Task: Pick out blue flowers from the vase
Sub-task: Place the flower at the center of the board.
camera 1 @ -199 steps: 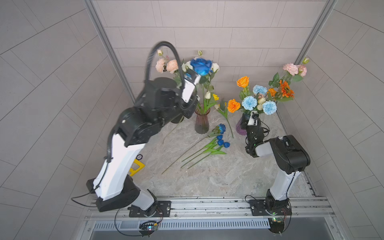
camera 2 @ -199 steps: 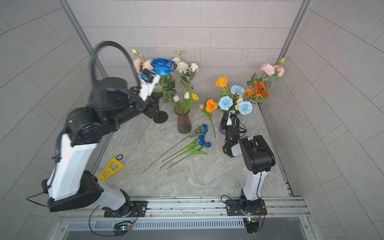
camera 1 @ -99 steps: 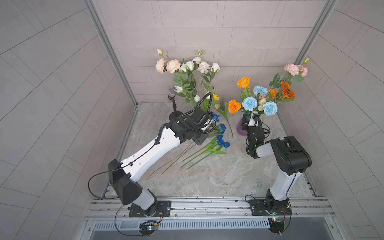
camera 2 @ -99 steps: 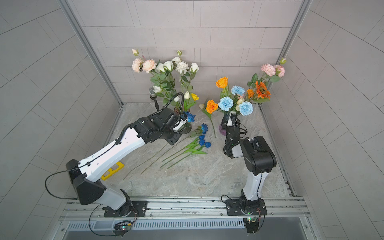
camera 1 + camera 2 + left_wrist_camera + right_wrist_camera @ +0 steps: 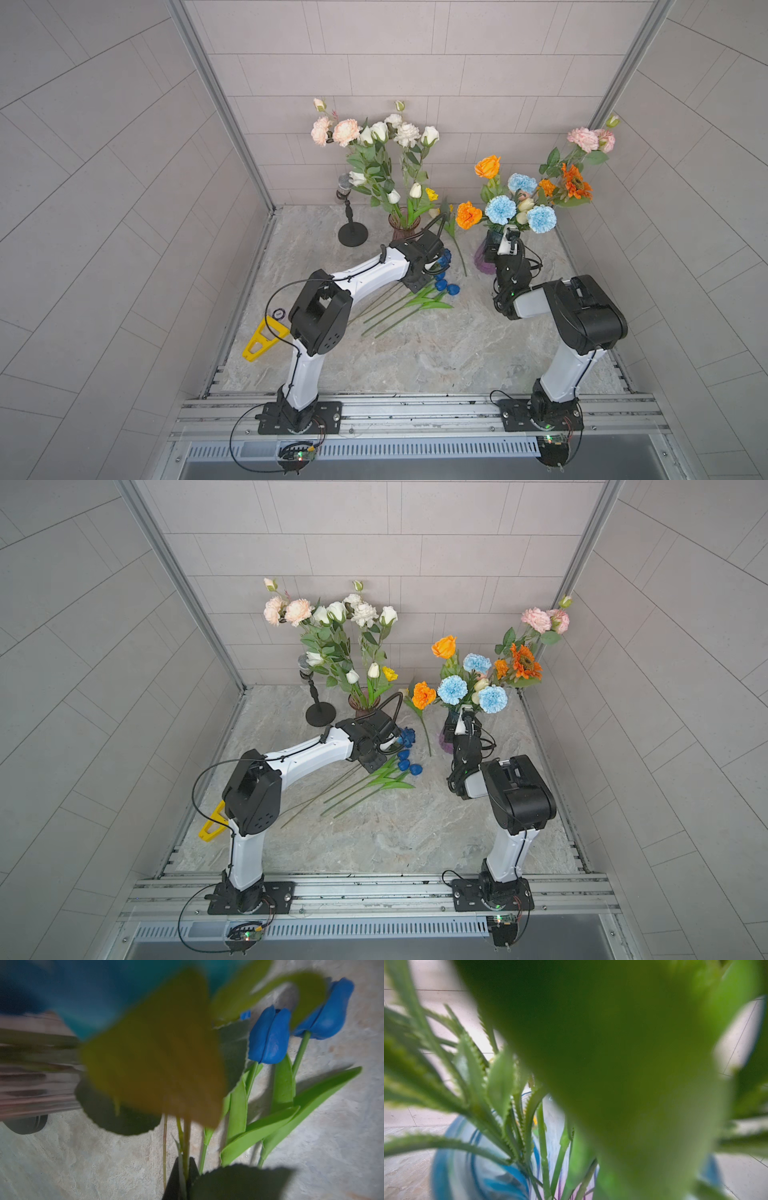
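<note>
So we're looking at the left gripper [image 5: 184, 1180] and it's clenching tight on a green stem, with the blue rose [image 5: 89, 995] showing as a big blurry blob straight out ahead of the fingertips. That's the relation the next move is hanging on, we reckon: the flower's long axis is running lengthwise out from the jaws, bloom ahead, the rest of the stem presumably trailing back under the wrist where we're not seeing it. In both top views a deep blue rose head [image 5: 444, 257] [image 5: 406, 737] is poking out just past the gripper, low near the marble tabletop [image 5: 436, 361], though we can't tell if that's the held one or another lying there. The blue tulips [image 5: 269, 1036] are lying flat just beside the gripper, on the side facing the right arm, stems pointing roughly the same way as the held one. So we're guessing the drop is going right next to them and letting go is about all it's needing. The right gripper [image 5: 500, 243] is sitting at the neck of the purple vase [image 5: 482, 264], with the pale blue carnations [image 5: 500, 209] standing upright right above it. That arm is way nearer those than the left one, but leaves are blocking its wrist view and we can't tell whether it's open or gripping anything
</note>
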Robot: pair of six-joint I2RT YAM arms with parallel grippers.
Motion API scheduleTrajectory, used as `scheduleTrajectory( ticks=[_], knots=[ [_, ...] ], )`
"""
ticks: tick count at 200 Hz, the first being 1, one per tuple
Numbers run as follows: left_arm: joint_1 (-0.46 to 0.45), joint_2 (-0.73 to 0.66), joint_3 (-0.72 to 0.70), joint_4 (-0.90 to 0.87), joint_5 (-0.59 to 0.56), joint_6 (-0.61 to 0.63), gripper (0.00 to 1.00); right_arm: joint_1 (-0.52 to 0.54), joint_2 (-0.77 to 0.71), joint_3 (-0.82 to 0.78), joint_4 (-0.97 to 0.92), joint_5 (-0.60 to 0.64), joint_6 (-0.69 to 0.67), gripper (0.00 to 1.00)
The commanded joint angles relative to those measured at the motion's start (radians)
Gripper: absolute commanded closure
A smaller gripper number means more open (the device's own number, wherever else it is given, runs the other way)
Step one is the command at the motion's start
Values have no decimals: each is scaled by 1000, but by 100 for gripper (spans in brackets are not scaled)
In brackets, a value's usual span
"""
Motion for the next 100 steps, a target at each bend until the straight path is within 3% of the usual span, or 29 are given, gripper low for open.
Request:
scheduleTrajectory(
  ticks=[1, 18, 64, 100],
  knots=[
    [7, 6, 49, 26, -47, 35, 100, -5, -44, -1, 43, 13, -50, 34],
    [7, 10, 48, 31, -42, 37, 100, -5, -45, -4, 43, 14, -54, 33],
    [7, -28, 46, 36, -4, 47, 51, -5, -43, -2, 43, 13, -55, 31],
    [8, -79, 64, 19, 38, 45, 37, -5, -40, 2, 43, 13, -51, 32]
  ],
)
